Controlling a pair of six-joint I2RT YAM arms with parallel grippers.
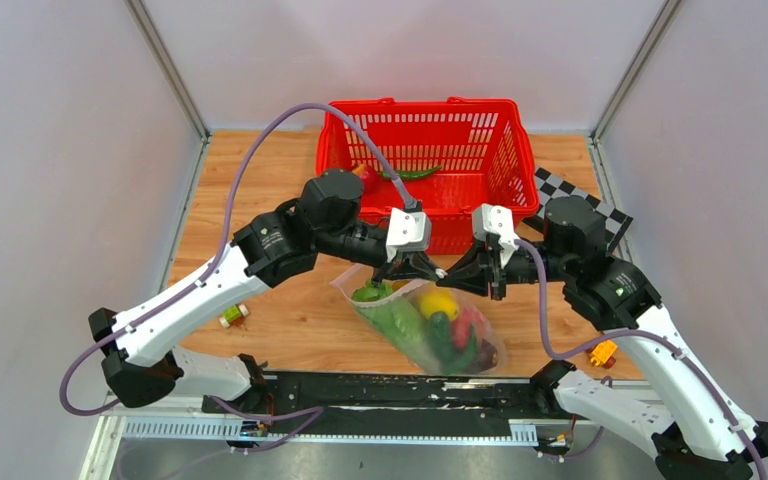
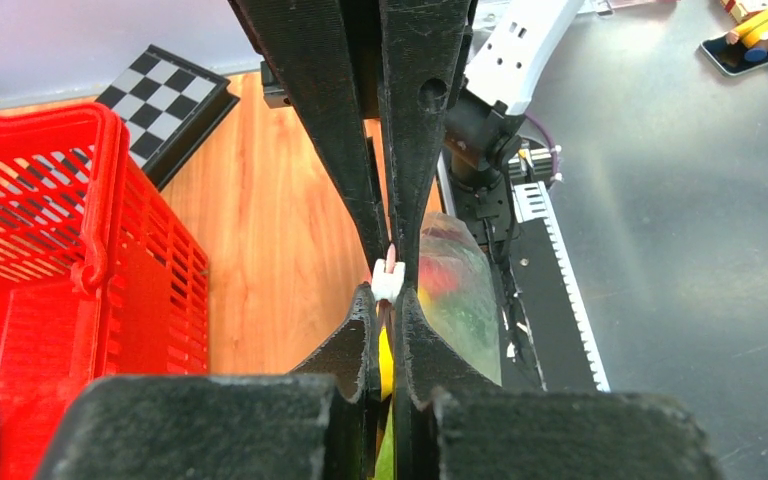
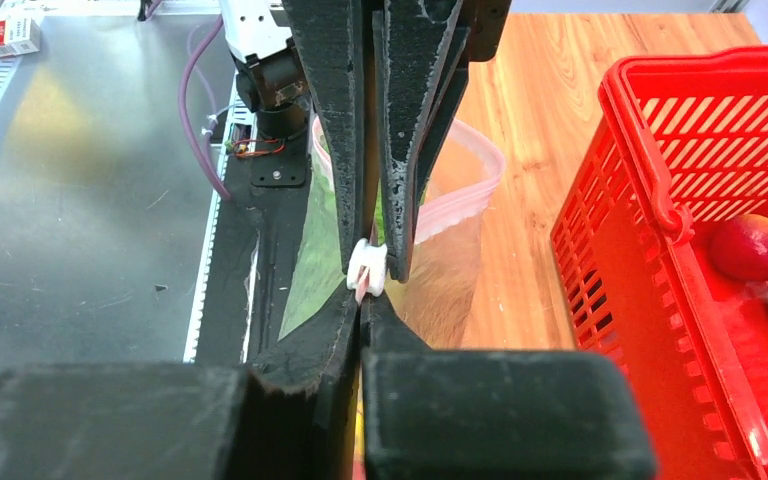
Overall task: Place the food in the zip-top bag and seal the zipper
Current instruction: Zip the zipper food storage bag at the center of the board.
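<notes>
The clear zip-top bag [image 1: 430, 325] lies on the wooden table in front of the basket, holding a yellow lemon [image 1: 438, 302], a red apple [image 1: 468, 325], dark cucumbers [image 1: 440, 338] and pale lettuce [image 1: 395, 318]. Both grippers meet tip to tip in the air well above it. My left gripper [image 1: 428, 268] [image 2: 388, 305] is shut on the zipper's small white piece [image 2: 388, 283] [image 3: 368, 265]. My right gripper [image 1: 457, 274] [image 3: 363, 305] is shut on that same piece. A red apple [image 3: 753, 247] and a green chili [image 1: 415, 173] lie in the red basket [image 1: 420, 108].
The red mesh basket stands close behind both grippers and shows in the left wrist view [image 2: 90, 200] and the right wrist view [image 3: 650, 170]. A checkerboard [image 1: 560, 185] lies right of it. Toy blocks [image 1: 232, 316] sit at front left, an orange toy car [image 1: 603, 351] at front right.
</notes>
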